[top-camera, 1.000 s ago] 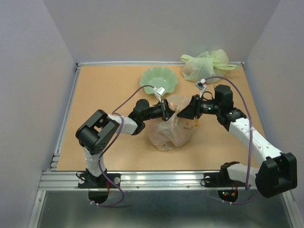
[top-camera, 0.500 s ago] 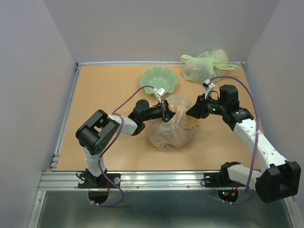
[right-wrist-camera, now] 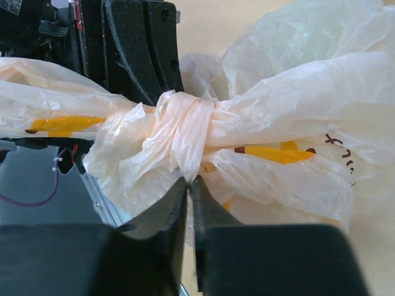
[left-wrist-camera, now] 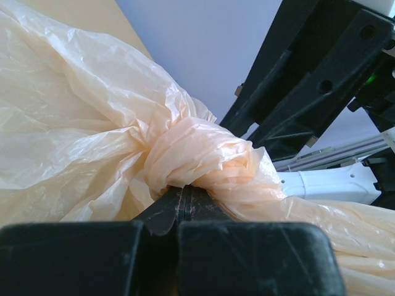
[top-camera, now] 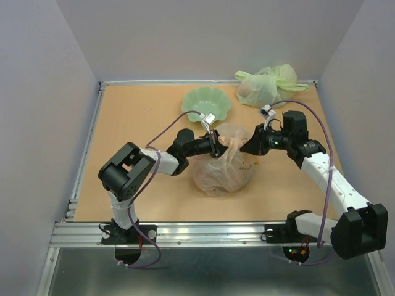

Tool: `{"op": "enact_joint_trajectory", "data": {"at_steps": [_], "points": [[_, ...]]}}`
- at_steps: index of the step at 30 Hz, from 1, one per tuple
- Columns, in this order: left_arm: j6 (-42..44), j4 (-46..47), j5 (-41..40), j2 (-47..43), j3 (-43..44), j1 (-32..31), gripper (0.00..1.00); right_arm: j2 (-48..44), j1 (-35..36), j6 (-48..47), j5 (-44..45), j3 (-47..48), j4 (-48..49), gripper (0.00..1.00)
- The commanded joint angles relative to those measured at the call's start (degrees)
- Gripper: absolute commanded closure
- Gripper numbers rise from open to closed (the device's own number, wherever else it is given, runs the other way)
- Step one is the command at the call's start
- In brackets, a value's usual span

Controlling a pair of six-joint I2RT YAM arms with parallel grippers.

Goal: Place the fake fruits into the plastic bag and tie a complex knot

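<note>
The worktop (top-camera: 142, 123) is a tan wooden board inside pale grey walls, with an aluminium rail along its near edge. The plastic bag (top-camera: 223, 166) sits at mid-worktop between the two arms. Its body rests on the board and its neck is gathered upward into a knot (top-camera: 231, 142).

**Grip state**
- Left fingers (left-wrist-camera: 162, 213): together, tips closed on the film directly below the knot.
- Right fingers (right-wrist-camera: 165, 213): together apart from a hairline seam. They appear clamped on a fold of the film under the knot, from the opposite side.

**Reason for the hold.** The arms approach from opposing sides, so each can tension one strand against the other. Gripping close to the knot keeps the slack short and lets the wrap cinch rather than slide.

**Materials**
- The bag is thin, translucent, whitish-beige film, heavily creased, with orange printed marks (right-wrist-camera: 281, 153).
- The knot is a tight, ribbed coil of twisted film, and the strands fan out flat on either side.
- The fingers are hard, matt-black, scuffed plastic.

**Contents.** The fake fruits cannot be distinguished individually. The bag's rounded bulge suggests they are inside.

**Other items.** A pale green scalloped bowl (top-camera: 207, 103) lies just beyond the bag. A pale green knotted bag (top-camera: 266, 84) rests at the far right corner.
</note>
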Motion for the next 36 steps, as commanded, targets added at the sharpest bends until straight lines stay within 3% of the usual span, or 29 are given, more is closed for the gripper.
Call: {"op": "enact_joint_trajectory", "data": {"at_steps": [1, 3, 6, 19, 21, 24, 25, 28, 29, 32, 36], "points": [[1.9, 1.8, -0.1, -2.1, 2.6, -0.3, 1.00, 0.3, -0.4, 0.1, -5.4, -0.6, 2.3, 0.92], [3.3, 0.4, -1.2, -2.6, 2.6, -0.2, 1.00, -0.1, -0.3, 0.5, -8.5, -0.6, 2.4, 0.99], [2.7, -0.4, -2.3, -2.6, 2.8, 0.2, 1.00, 0.6, 0.5, 1.6, -10.9, -0.8, 2.6, 1.00], [-10.8, 17.3, 1.7, 0.5, 1.9, -3.2, 1.00, 5.9, 1.4, 1.2, -6.1, -2.1, 6.3, 0.99], [-10.8, 17.2, 1.4, 0.5, 1.2, -3.3, 1.00, 4.7, 1.4, 1.2, -4.4, -1.7, 6.1, 0.91], [-10.5, 17.3, 1.1, 0.7, 0.6, -3.3, 1.00, 0.5, 1.4, 1.7, -0.3, 0.0, 5.0, 0.70], [-10.5, 17.3, 1.1, 0.7, 0.5, -3.3, 1.00, -1.0, 1.4, 1.2, 0.7, 0.9, 4.3, 0.57], [-10.3, 16.9, 1.1, 0.8, 0.8, -3.3, 1.00, -5.0, 1.3, 0.4, 4.7, 2.9, 0.6, 0.42], [-10.2, 16.6, 1.2, 0.9, 1.1, -3.2, 1.00, -5.5, 1.2, 0.3, 5.5, 3.4, -0.5, 0.41], [-9.8, 16.3, 1.3, 1.0, 1.3, -3.2, 1.00, -7.2, 0.4, 0.5, 7.0, 3.9, -3.4, 0.43], [-9.6, 16.0, 1.3, 1.2, 1.4, -3.2, 1.00, -8.5, -1.3, 0.6, 11.2, 3.0, -5.0, 0.64]]}}
